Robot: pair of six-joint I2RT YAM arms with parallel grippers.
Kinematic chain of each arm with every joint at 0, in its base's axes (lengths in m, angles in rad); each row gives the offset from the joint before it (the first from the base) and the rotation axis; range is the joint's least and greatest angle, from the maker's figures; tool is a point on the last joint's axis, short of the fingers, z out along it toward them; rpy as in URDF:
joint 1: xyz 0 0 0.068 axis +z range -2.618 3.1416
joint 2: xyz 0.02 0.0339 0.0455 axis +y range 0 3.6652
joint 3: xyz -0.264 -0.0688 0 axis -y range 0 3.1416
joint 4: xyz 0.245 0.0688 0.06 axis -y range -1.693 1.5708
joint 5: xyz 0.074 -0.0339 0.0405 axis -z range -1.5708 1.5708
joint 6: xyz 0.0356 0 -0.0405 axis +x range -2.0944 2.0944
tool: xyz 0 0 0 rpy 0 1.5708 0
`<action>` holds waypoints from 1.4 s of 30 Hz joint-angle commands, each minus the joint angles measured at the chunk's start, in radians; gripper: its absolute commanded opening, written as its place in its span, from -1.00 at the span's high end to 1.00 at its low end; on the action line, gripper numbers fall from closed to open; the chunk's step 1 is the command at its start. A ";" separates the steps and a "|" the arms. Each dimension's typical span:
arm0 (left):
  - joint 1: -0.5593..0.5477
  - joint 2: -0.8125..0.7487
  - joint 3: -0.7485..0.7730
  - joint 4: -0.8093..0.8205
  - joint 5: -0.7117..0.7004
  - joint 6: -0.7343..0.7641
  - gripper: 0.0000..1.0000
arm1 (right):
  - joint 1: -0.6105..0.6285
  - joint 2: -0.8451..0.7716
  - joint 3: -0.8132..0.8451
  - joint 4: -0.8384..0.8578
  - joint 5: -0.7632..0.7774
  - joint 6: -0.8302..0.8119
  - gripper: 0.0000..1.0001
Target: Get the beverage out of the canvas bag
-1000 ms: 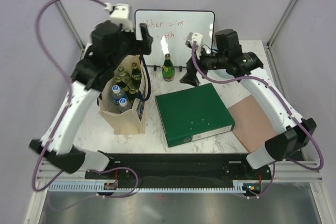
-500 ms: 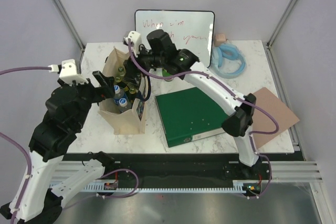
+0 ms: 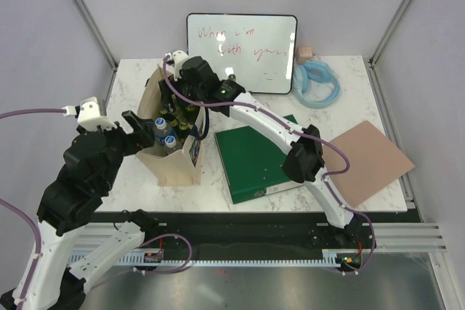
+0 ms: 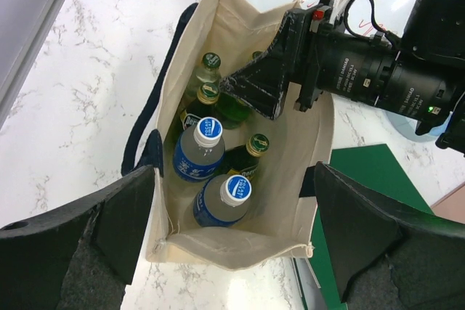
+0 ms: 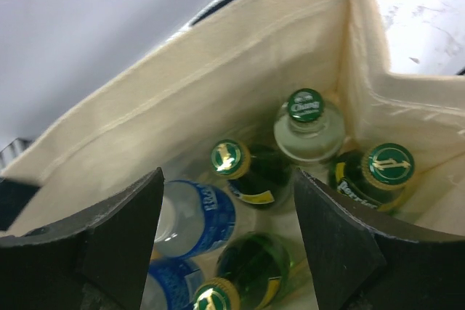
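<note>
White arm links (image 3: 265, 115), black joints (image 3: 304, 159), purple cables (image 3: 36, 112), black wedge-shaped gripper fingers (image 5: 109, 245), small green indicator light (image 4: 434, 109)

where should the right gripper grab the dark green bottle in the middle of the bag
Take the dark green bottle by its neck, just under the cap, coming straight down through the open mouth of the canvas bag. It stands upright, packed among other bottles with the bag walls all round, so only its top is free. The right gripper hangs open above it.
</note>
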 commanded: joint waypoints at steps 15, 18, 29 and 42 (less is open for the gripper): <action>-0.001 -0.058 -0.120 -0.037 -0.029 -0.151 -0.91 | -0.061 0.066 0.007 0.063 0.298 -0.005 -0.43; -0.001 -0.058 -0.125 -0.037 -0.025 -0.164 -0.91 | -0.076 0.086 0.016 0.069 0.284 -0.011 -0.42; -0.001 -0.052 -0.162 -0.035 -0.025 -0.191 -0.91 | -0.090 0.149 0.045 0.094 0.269 -0.054 -0.27; -0.001 -0.072 -0.170 -0.046 -0.013 -0.207 -0.90 | -0.093 0.152 0.044 0.158 0.223 -0.164 0.62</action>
